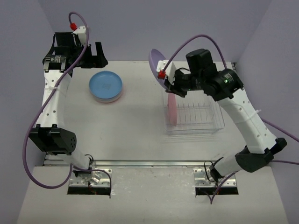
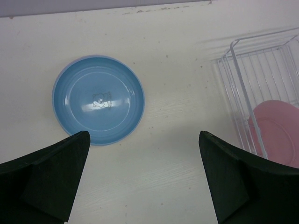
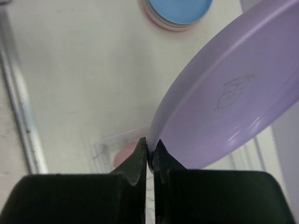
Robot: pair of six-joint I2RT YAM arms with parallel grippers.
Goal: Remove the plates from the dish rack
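The pale table [image 1: 140, 140] is filling most of the top view, and the two white-and-black arms are reaching across it from the near edge. The left arm [image 1: 51, 102] is stretching toward eleven o'clock and the right arm [image 1: 247, 121] is bending in from four o'clock toward the middle. The wire dish rack [image 1: 205, 122] is sitting at about three o'clock from the table's centre. A stack of plates [image 1: 106, 87] is lying flat at about ten o'clock, well apart from the rack, with a blue plate [image 2: 98, 99] facing up on top and a pink rim showing beneath it. A lilac plate [image 3: 233, 102] is hanging tilted on edge in the air over the rack's eleven o'clock corner, clear of the wire. A pink plate [image 1: 172, 109] is standing upright at the rack's nine o'clock end, between the dividers. The right gripper [image 3: 150, 142] is pinching the lilac plate's lower rim, its fingers clenched tight with only the thin edge between them. The left gripper [image 2: 144, 140] is hovering released at the far eleven o'clock corner, its fingers spread wide and grasping nothing. In its wrist view the blue plate is lying at ten o'clock and the rack's corner at two o'clock.
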